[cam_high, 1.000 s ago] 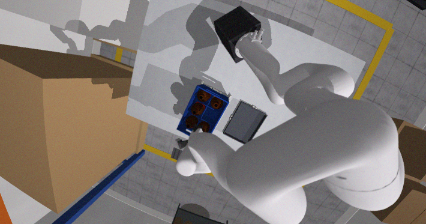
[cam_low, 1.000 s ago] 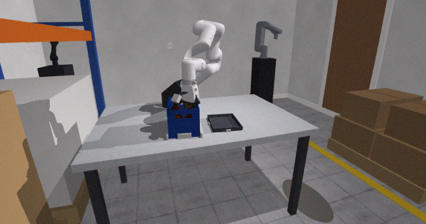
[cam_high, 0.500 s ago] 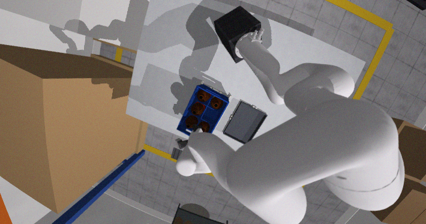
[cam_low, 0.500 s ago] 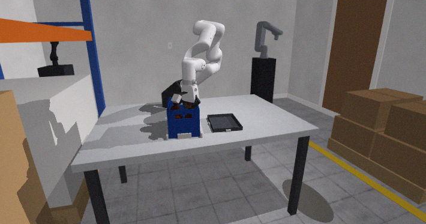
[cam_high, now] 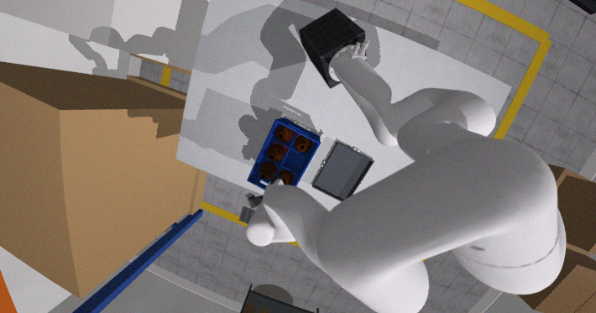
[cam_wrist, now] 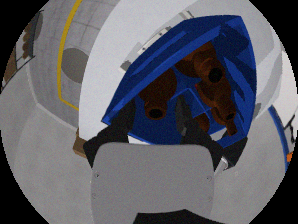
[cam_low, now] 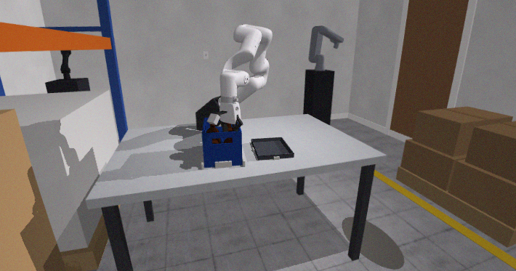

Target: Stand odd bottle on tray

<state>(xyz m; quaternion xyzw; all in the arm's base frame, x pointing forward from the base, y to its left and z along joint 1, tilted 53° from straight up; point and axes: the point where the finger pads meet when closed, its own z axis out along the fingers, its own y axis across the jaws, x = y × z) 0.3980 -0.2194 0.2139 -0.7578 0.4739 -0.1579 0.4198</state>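
Note:
The blue crate (cam_high: 295,159) (cam_low: 222,154) (cam_wrist: 160,54) stands on the table and holds all five brown bottles, among them one bottle (cam_high: 284,133), another bottle (cam_high: 302,143) and a third bottle (cam_high: 275,151). One compartment is empty. My gripper (cam_low: 231,126) (cam_wrist: 155,101) is open, low over the crate's near end. Its fingers stand on either side of the corner bottle (cam_high: 285,176) (cam_wrist: 159,90), with gaps beside its neck. The lower part of that bottle is hidden. The dark, shallow tray (cam_high: 342,168) (cam_low: 270,148) lies level and empty beside the crate. Neck thicknesses cannot be told apart.
A black box-shaped stand (cam_high: 331,32) with a light-coloured part is at the table's far side. The arm passes over the table. Small light brackets (cam_low: 223,164) sit at the crate's foot. Cardboard boxes (cam_low: 440,136) are stacked beyond the table.

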